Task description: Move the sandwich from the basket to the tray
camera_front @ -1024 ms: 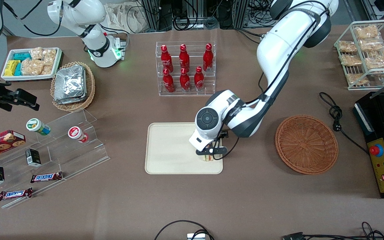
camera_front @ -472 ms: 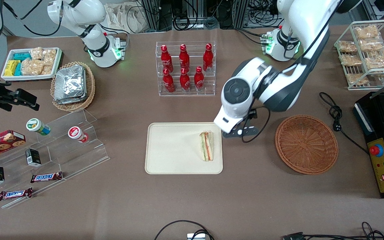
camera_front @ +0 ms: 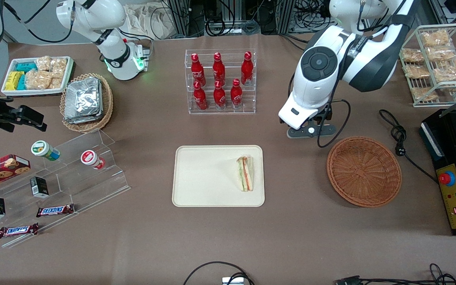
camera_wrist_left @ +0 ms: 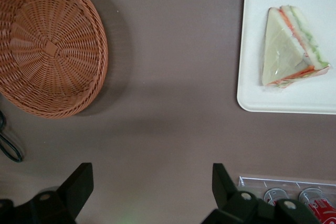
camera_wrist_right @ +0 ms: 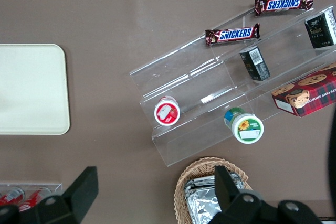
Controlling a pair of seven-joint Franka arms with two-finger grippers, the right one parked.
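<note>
Tool open, sandwich apart on tray.

The front view looks steeply down on the whole table, while both wrist views look straight down, sharing the tray.

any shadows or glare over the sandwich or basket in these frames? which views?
Front view: even light, sandwich on the tray unshadowed and sharp; empty basket clean; gripper hangs above bare table between basket and bottle rack. Left wrist view: soft shadow beside the basket, mild sheen on the sandwich wrap, open fingers dark. Right wrist view: neither visible.
</note>
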